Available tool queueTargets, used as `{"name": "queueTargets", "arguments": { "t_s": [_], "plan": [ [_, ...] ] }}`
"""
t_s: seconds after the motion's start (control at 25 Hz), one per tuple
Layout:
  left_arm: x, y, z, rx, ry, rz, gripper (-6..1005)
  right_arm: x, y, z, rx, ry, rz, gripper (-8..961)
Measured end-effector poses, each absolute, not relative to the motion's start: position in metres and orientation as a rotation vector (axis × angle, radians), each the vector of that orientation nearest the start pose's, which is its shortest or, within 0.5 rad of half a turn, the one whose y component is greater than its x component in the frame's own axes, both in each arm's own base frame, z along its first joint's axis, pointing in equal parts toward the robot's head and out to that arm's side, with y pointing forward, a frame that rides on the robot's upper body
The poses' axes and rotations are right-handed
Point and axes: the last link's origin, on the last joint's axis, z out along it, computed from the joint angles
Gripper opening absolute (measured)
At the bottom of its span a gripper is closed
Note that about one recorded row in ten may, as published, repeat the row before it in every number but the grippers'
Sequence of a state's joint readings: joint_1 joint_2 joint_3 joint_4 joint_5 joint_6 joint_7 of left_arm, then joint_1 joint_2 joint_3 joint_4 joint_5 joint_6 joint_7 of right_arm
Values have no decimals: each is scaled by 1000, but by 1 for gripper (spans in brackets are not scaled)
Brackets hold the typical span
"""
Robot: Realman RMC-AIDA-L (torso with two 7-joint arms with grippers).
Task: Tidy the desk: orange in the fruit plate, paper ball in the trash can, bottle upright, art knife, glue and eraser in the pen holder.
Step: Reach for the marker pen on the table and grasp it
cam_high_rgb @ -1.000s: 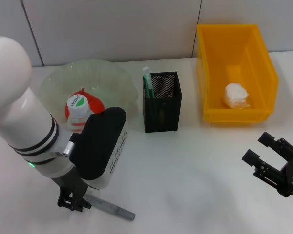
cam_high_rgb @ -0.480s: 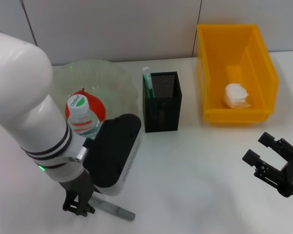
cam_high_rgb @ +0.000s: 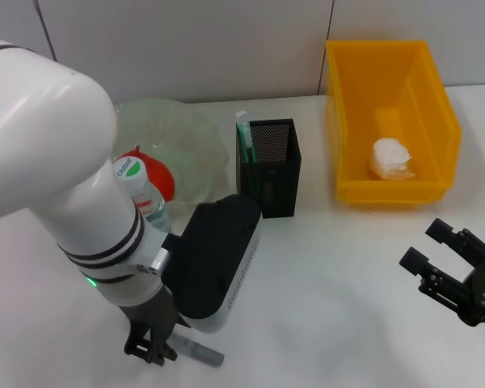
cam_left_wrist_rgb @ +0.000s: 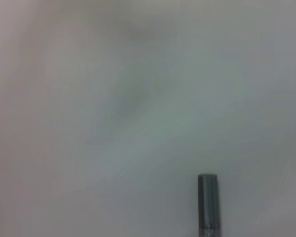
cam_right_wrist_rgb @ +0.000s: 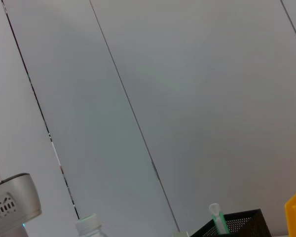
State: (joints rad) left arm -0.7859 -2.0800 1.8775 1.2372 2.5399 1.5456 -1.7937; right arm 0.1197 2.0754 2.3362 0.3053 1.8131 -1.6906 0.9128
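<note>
The grey art knife [cam_high_rgb: 198,351] lies flat at the table's front left, and its end also shows in the left wrist view [cam_left_wrist_rgb: 207,205]. My left gripper [cam_high_rgb: 151,347] is down at the knife's left end. The orange [cam_high_rgb: 163,179] rests in the fruit plate [cam_high_rgb: 190,137], partly behind the upright bottle [cam_high_rgb: 141,194]. In the trash can [cam_high_rgb: 376,44] lies the paper ball [cam_high_rgb: 390,158]. A green-and-white glue stick [cam_high_rgb: 243,129] stands in the pen holder [cam_high_rgb: 268,170]. No eraser shows. Low at the front right, my right gripper [cam_high_rgb: 438,250] is open with nothing between its fingers.
My bulky left arm [cam_high_rgb: 65,178] covers the table's left side and part of the fruit plate. The pen holder [cam_right_wrist_rgb: 237,224] and the bottle's cap [cam_right_wrist_rgb: 91,226] show low in the right wrist view, under a panelled wall.
My left arm has swung right and toward the front, and its gripper has shifted right along the art knife. The knife's right end stays put. The right arm is still.
</note>
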Motion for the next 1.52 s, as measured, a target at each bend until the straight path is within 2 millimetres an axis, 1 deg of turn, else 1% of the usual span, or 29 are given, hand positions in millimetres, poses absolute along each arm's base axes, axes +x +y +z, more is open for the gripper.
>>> {"name": "queueTargets", "arguments": {
  "t_s": [0.12,0.4,1.12,1.32,1.52],
  "plan": [
    [-134,319,-84,-2993,809,1041,412,336,203,0,-2081,721,1167,825],
    [-134,318,-91,-2985,834,1054,409,336,204,0,-2082,719,1167,825],
    [-139,318,-93,-2977,843,1083,395,335,204,-1,-2082,722,1170,826],
    [-139,318,-93,-2973,843,1081,367,335,205,-1,-2084,725,1173,825],
    [-140,320,-94,-2972,835,1082,299,335,205,-1,-2084,726,1173,825]
  ]
}}
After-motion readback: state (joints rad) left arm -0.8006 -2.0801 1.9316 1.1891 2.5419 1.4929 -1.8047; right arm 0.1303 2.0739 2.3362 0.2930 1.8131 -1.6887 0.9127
